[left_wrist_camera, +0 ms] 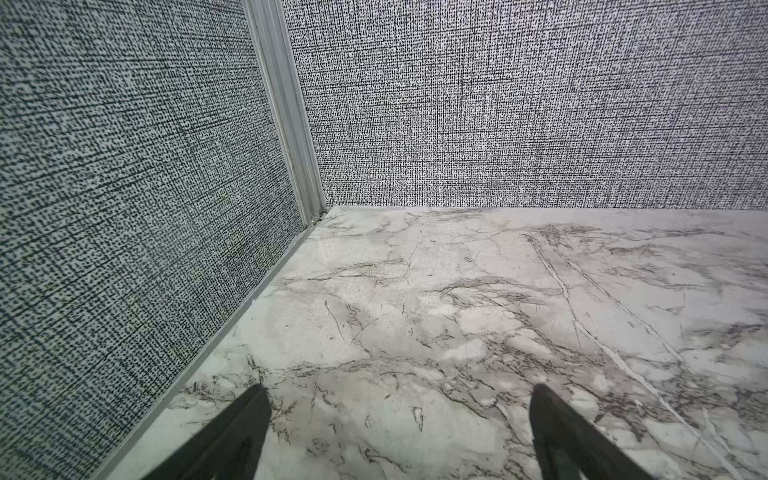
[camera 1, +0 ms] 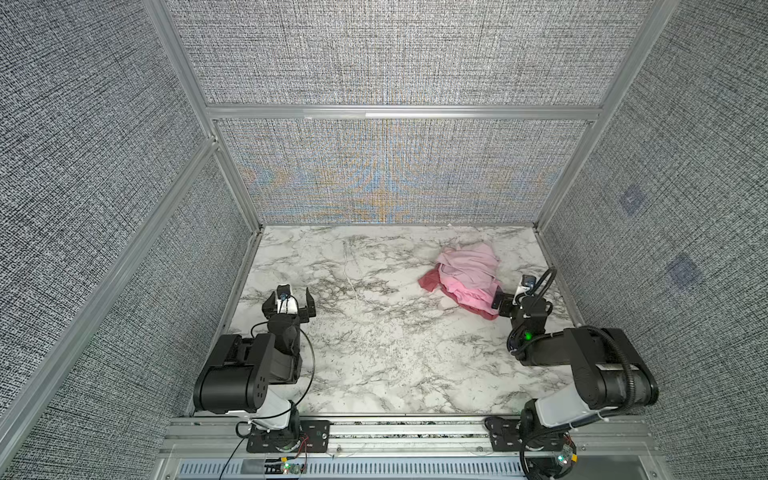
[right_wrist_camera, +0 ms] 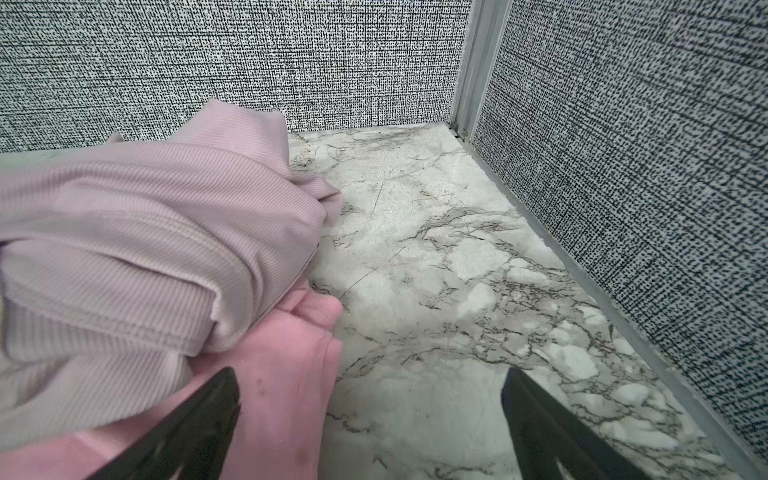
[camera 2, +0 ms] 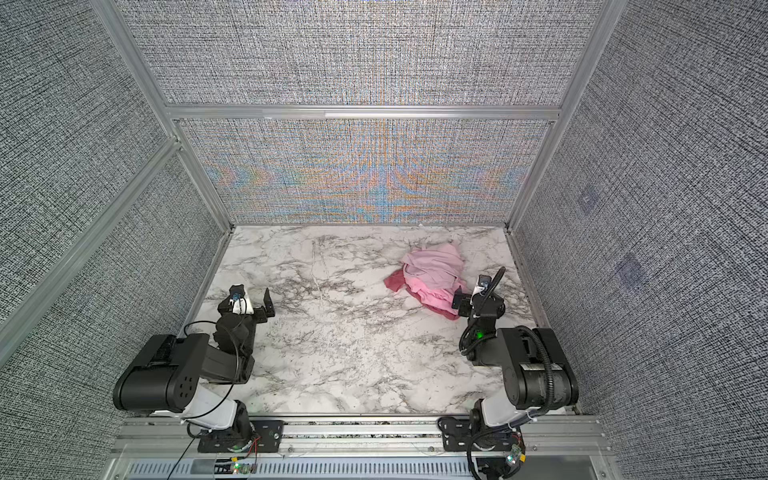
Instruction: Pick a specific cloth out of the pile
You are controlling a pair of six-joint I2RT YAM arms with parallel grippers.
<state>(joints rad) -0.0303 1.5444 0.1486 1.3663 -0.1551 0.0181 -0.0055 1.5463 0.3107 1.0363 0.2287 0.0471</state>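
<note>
The pile [camera 1: 465, 276] [camera 2: 432, 274] lies at the back right of the marble table. A pale mauve-pink cloth [camera 1: 471, 262] [right_wrist_camera: 145, 232] is on top, over a bright pink one [camera 1: 459, 291] [right_wrist_camera: 286, 365]. The dark rose-red cloth [camera 1: 429, 283] [camera 2: 395, 283] sticks out from under the pile at its left end and along its near edge. My right gripper [camera 1: 509, 293] [camera 2: 469, 297] [right_wrist_camera: 370, 376] is open at the pile's near right edge, with one finger over the bright pink cloth and the other over bare marble. My left gripper [camera 1: 290, 294] [camera 2: 246, 299] [left_wrist_camera: 399, 390] is open and empty, low over the table at the left.
The marble table [camera 1: 374, 340] is enclosed by grey woven walls with aluminium posts: a left wall [left_wrist_camera: 124, 208] close to the left gripper, a right wall [right_wrist_camera: 644, 187] close to the right gripper, and a back wall [camera 1: 395, 174]. The arm bases stand on a front rail [camera 1: 407, 436].
</note>
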